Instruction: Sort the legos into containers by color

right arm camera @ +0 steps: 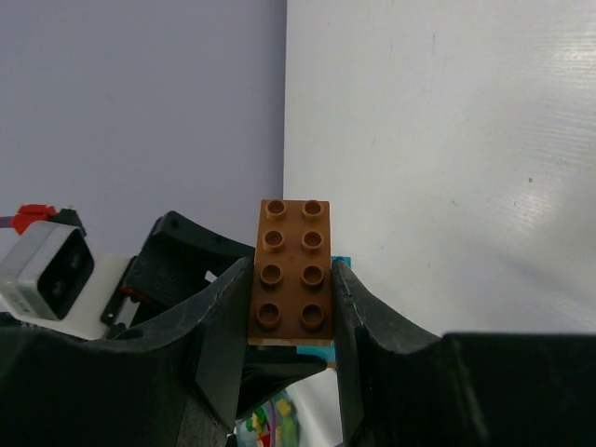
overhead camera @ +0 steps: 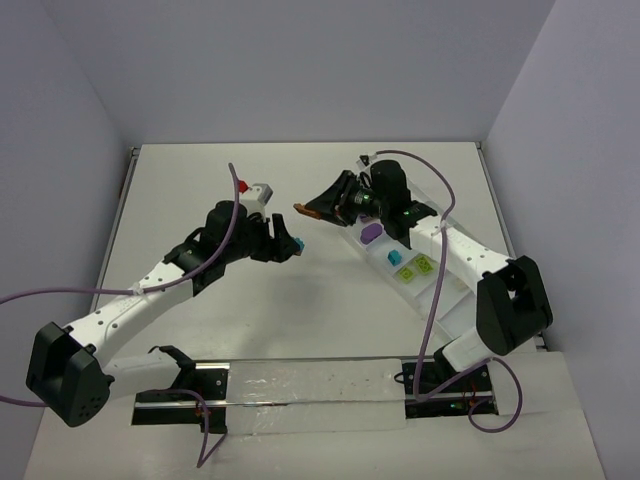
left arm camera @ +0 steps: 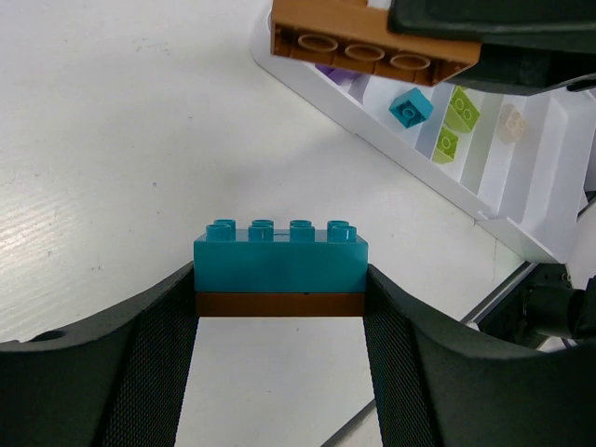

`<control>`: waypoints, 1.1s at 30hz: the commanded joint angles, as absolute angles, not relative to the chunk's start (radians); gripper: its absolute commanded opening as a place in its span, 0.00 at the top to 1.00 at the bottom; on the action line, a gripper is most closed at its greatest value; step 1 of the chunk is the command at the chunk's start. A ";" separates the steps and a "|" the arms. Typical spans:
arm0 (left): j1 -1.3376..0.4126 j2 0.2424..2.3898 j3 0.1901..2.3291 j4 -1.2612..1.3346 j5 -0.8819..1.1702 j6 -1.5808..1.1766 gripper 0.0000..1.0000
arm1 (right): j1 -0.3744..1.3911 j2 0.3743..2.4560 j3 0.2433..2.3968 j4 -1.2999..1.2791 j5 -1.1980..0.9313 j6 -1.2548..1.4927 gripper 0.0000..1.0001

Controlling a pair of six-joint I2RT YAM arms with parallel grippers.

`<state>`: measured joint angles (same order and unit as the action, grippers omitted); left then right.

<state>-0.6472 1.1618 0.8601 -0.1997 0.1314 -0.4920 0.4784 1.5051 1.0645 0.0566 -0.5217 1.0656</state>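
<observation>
The left claw [left arm camera: 279, 284] is closed to a middling width on a two-colour clump, pinching it at its short ends: a teal brick [left arm camera: 279, 261] sitting on a thin brown piece [left arm camera: 279, 304]. The right claw [right arm camera: 291, 279] is narrower, clamped on the long sides of an orange-brown brick [right arm camera: 291, 270], which sticks out well past the fingertips. Both loads hang above the surface, near each other, just left of the far end of the white tray [left arm camera: 419, 177]. In the tray lie a purple lego [overhead camera: 370, 232] in a far compartment, then a teal one [left arm camera: 410, 109], two lime green ones [left arm camera: 463, 107] and a cream one [left arm camera: 510, 121] nearer.

The main risk is the clump: if it is dropped whole, one colour lands in the wrong compartment. Separating it probably needs both claws, and the right one is occupied. With the claws this close, a careless swing could knock either brick loose. The orange-brown brick, held only at one end, could pivot or slip. No compartment visibly holds that colour, so picking one is a judgement call.
</observation>
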 commanded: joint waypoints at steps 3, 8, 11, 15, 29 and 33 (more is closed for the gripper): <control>-0.646 1.123 0.845 -0.190 0.116 -0.511 1.00 | 0.475 1.425 1.100 0.011 -0.444 0.995 1.00; -0.645 1.098 0.842 -0.207 0.078 -0.512 1.00 | 0.454 1.365 1.106 -0.133 -0.298 0.900 1.00; -0.643 1.089 0.846 -0.220 0.057 -0.527 1.00 | 0.423 1.311 1.092 -0.210 -0.211 0.830 1.00; -0.642 1.094 0.852 -0.227 0.030 -0.540 1.00 | 0.365 1.242 1.051 -0.299 -0.092 0.758 1.00; -0.627 1.167 0.889 -0.258 0.011 -0.563 1.00 | 0.133 1.016 0.903 -0.535 0.153 0.590 1.00; -0.624 1.208 0.933 -0.320 0.008 -0.560 1.00 | 0.093 0.968 0.903 -0.609 0.219 0.594 1.00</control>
